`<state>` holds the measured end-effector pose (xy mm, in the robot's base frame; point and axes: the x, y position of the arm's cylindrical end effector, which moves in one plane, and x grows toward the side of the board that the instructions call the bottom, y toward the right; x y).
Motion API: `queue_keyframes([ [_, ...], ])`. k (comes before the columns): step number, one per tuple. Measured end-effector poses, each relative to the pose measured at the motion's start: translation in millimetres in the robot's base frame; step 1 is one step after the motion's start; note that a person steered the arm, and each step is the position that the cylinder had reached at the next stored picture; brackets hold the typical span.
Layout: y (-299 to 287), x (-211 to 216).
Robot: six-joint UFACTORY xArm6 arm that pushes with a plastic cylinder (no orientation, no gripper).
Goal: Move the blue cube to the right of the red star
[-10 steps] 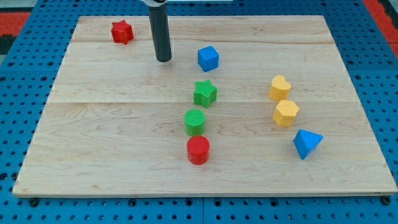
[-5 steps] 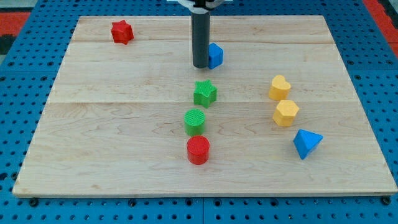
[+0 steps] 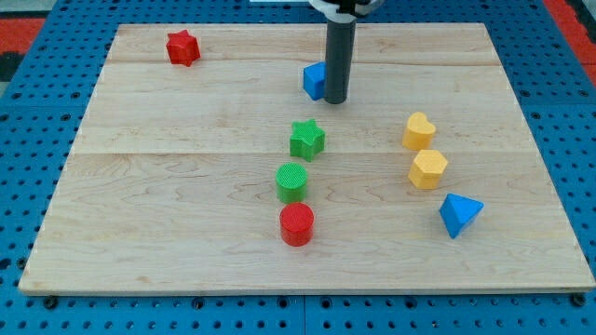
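The blue cube (image 3: pixel 314 80) sits near the view's top centre, partly hidden by my rod. My tip (image 3: pixel 335 99) rests on the board right against the cube's right side. The red star (image 3: pixel 182 47) lies at the view's top left, far to the left of the cube and the tip.
A green star (image 3: pixel 306 140), a green cylinder (image 3: pixel 291 181) and a red cylinder (image 3: pixel 297 224) run down the middle. A yellow heart (image 3: pixel 418 131), a yellow hexagon (image 3: pixel 427 169) and a blue triangular block (image 3: pixel 459 214) stand at the right.
My rod has swept from the left of the blue cube across to its right side. The cube has shifted slightly and now shows on the rod's left.
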<state>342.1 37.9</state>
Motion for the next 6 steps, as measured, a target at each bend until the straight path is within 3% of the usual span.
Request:
queue_keyframes([
  [1, -37, -12],
  [2, -13, -13],
  [3, -7, -53],
  [5, -75, -78],
  [6, -29, -74],
])
